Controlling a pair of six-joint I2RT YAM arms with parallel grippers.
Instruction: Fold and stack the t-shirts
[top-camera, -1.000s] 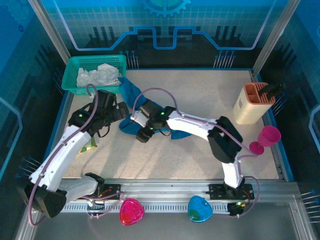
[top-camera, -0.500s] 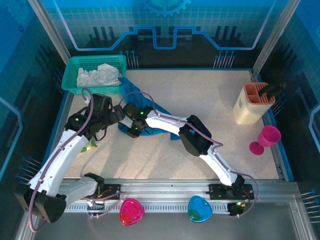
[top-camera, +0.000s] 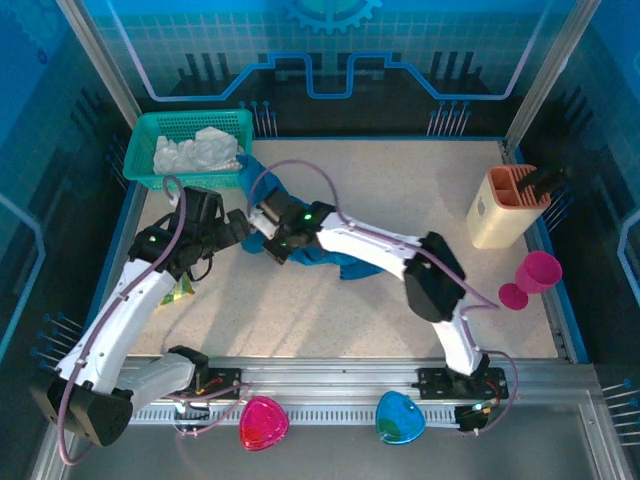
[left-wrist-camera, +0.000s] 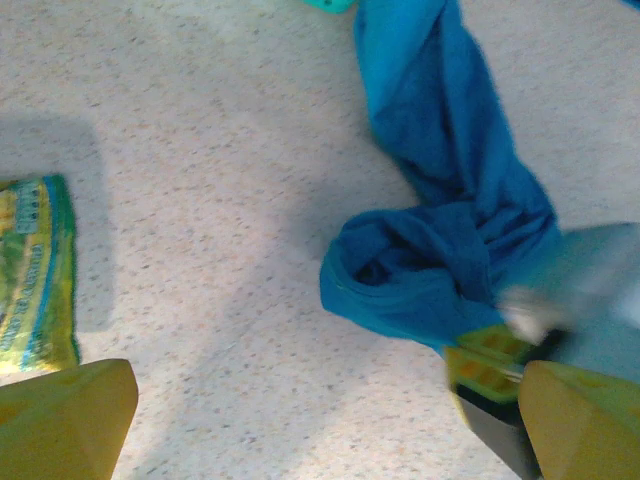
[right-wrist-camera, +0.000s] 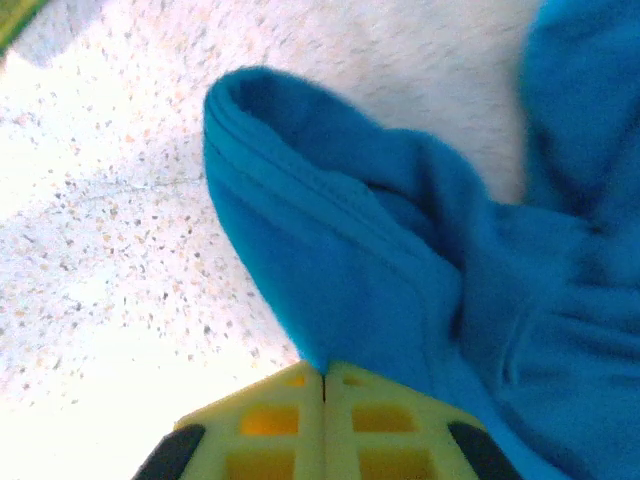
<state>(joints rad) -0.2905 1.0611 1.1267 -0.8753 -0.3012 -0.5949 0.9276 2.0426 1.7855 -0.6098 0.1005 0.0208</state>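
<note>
Item: teal shirt, bunched on table; right tool clamped on its hem; left tool apart. Handling: lift, spread flat before folding.

You have a speckled pale table. On it sit a green basket in the far left corner, a bunched blue shirt just beside it, a snack packet near the left edge, and a beige holder and a pink goblet on the right.
</note>
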